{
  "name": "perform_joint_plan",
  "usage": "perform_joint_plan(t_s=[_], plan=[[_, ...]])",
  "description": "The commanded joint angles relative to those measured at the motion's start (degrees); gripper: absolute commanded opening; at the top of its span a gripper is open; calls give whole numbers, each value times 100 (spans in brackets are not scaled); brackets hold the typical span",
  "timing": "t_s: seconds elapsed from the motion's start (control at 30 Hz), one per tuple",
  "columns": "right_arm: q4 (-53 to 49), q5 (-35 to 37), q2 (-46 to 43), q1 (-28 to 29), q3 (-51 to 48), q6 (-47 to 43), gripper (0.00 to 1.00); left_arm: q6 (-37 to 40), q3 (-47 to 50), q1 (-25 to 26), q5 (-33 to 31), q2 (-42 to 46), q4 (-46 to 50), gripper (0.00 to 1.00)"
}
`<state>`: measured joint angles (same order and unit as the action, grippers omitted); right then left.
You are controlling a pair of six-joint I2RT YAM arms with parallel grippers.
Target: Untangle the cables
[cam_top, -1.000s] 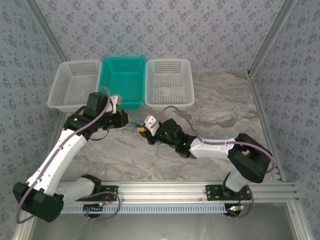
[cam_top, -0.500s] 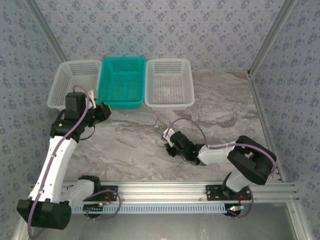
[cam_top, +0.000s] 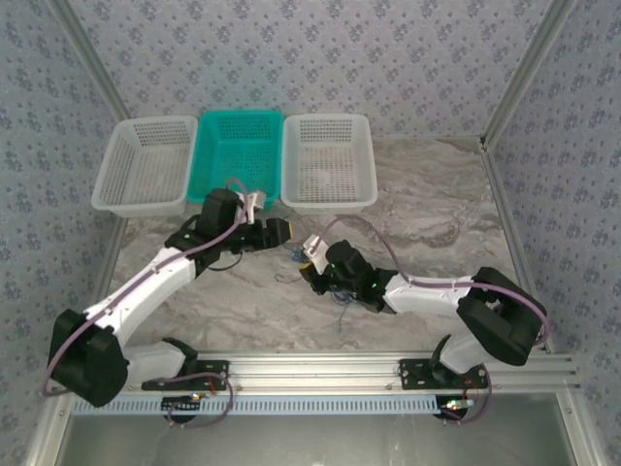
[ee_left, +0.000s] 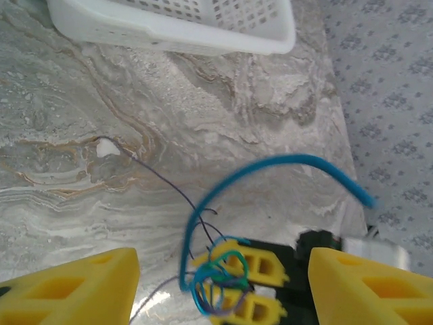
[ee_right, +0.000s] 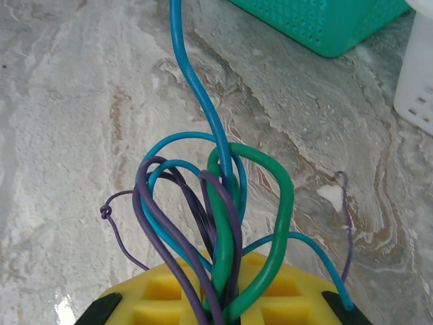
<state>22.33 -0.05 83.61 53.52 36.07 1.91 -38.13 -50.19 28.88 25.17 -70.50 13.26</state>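
The cables (ee_right: 223, 203) form a knot of blue, green and dark violet loops, held low over the table (cam_top: 427, 223) near its middle, in front of the right white basket. The right gripper (ee_right: 223, 301) is closed on the foot of the knot, so that the loops fan out from its yellow fingers (ee_right: 162, 291). Held thus, the bundle is anchored and its strands stand apart, presumably so that a single one may be drawn out. The left gripper (cam_top: 283, 231) faces the knot from the other side, jaws wide apart and gripping nothing; it appears placed to take a strand. One blue cable (ee_left: 298, 162) rises out of the knot and arcs away to a free end, the likeliest strand to pull. A thin dark wire (ee_left: 162, 179) trails from the knot across the table to a small white patch on it. Two white baskets (cam_top: 328, 160) flank the teal one at the far edge, well apart from the knot. Nothing stands between the grippers; the hindrance lies in the knot itself, where the blue strand appears to pass through the green loop and may tighten it if pulled
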Motion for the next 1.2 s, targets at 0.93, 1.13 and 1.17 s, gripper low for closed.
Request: perform_joint_plan(t_s=[0.93, 1.13, 1.17], plan=[[-593, 1043, 488, 93, -313, 549, 22, -510, -534, -517, 234, 719, -989, 0], [-1046, 679, -353, 104, 4, 257, 25, 148, -744, 124, -149, 208, -400, 0], [-1058, 633, -504, 104, 15, 209, 26, 218, -775, 194, -207, 153, -348, 0]])
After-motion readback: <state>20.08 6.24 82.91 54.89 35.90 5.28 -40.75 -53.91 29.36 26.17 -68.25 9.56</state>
